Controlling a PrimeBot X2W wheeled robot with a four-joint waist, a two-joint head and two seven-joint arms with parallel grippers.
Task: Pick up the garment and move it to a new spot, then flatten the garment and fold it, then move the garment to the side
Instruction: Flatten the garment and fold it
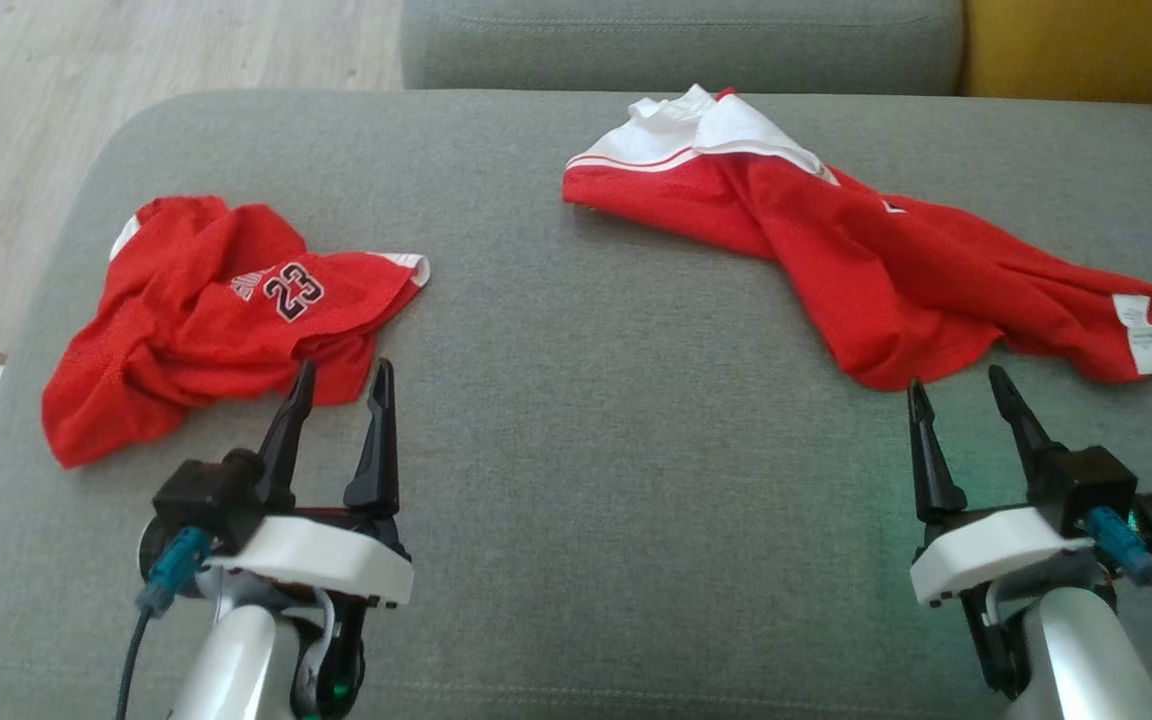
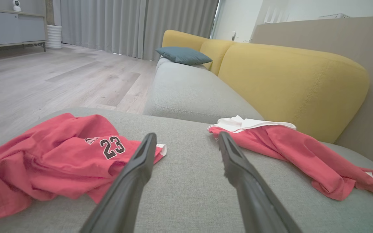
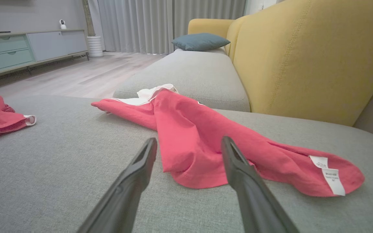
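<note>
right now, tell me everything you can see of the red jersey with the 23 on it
The red jersey lies crumpled in a heap on the left part of the grey sofa cushion. The fabric looks thin and sporty. A black, white-edged 23 faces up below partly hidden lettering; white trim shows at one edge. The open left gripper points at its near edge, holding nothing.

jersey (image 1: 206, 320) left, shirt (image 1: 896, 270) right, bare seat (image 1: 616, 420) between

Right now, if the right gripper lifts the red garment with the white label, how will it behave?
Probably floppy: the labelled red garment lies twisted and creased on the grey cushion, so it should sag and trail. Likely light: the cloth looks thin.
</note>
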